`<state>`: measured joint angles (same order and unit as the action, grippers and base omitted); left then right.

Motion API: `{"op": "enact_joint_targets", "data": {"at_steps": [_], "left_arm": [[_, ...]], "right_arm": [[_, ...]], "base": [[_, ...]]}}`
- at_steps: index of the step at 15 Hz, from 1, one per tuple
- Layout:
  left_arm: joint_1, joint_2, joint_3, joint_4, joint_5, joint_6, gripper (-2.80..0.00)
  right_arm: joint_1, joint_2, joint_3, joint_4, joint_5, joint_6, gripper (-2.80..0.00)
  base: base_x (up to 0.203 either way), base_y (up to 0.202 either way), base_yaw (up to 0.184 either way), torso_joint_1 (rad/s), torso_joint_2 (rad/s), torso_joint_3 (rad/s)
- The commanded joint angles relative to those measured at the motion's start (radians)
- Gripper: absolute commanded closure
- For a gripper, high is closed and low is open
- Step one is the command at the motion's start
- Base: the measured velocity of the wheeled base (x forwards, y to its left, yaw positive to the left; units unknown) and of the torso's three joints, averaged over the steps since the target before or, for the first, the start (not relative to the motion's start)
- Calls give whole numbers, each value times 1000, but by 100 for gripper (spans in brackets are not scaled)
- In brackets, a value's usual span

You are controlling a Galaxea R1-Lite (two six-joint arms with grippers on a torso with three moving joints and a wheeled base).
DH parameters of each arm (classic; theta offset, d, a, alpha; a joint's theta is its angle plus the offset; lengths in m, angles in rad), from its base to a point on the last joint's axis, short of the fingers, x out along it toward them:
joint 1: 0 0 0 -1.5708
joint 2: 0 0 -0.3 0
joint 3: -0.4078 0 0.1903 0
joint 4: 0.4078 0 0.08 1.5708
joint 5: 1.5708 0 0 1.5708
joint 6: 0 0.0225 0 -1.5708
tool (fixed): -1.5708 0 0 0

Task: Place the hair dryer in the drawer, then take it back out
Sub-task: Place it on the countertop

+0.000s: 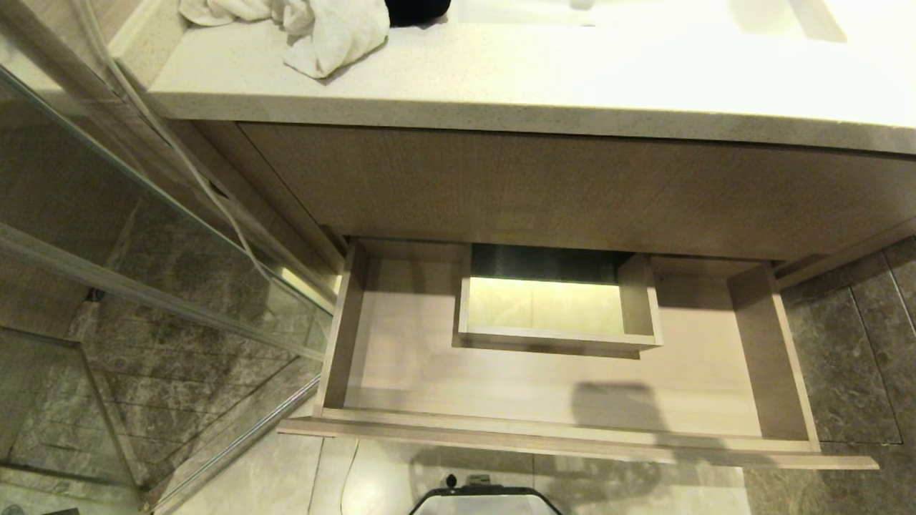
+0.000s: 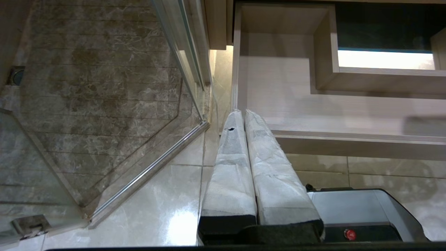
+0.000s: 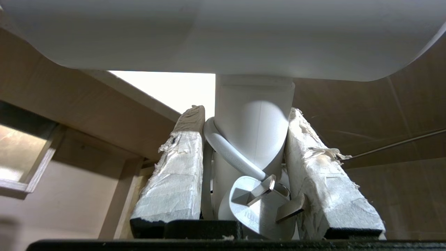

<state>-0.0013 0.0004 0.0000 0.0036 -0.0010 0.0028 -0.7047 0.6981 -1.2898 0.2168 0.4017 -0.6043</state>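
Note:
The drawer point(image 1: 572, 436) stands pulled out below the vanity, with nothing on its U-shaped floor around the boxed cut-out point(image 1: 558, 340). No arm shows in the head view. In the right wrist view my right gripper point(image 3: 244, 112) is shut on the stubby handle of the white hair dryer point(image 3: 223, 35), whose barrel fills the space above the fingers. Its cord wraps the handle and the plug point(image 3: 258, 205) rests near the palm. Part of the drawer's inside point(image 3: 69, 188) lies beyond. My left gripper point(image 2: 243, 113) is shut and holds nothing, parked by the drawer's front left corner point(image 2: 278, 90).
A crumpled white towel point(image 1: 322, 28) lies on the pale countertop point(image 1: 501, 79) above. A glass shower screen point(image 1: 143, 236) runs along the left of the drawer. My base point(image 1: 486, 501) sits just before the drawer front. Dark floor tiles point(image 1: 844, 357) lie to the right.

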Motion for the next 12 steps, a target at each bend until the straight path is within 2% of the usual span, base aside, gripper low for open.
{"op": "enact_joint_targets", "data": {"at_steps": [1, 7, 12], "left_arm": [[0, 0, 0, -1, 0, 0, 0], [0, 0, 0, -1, 0, 0, 0], [0, 0, 0, -1, 0, 0, 0]], "right_arm": [[1, 10, -5, -8, 1, -3, 0], [-1, 59, -26, -13, 3, -5, 0], [-1, 186, -95, -67, 5, 0, 0]], "base": [[0, 0, 0, 109, -85, 21], [0, 0, 0, 293, -62, 223], [0, 0, 0, 323, -104, 221]]}}
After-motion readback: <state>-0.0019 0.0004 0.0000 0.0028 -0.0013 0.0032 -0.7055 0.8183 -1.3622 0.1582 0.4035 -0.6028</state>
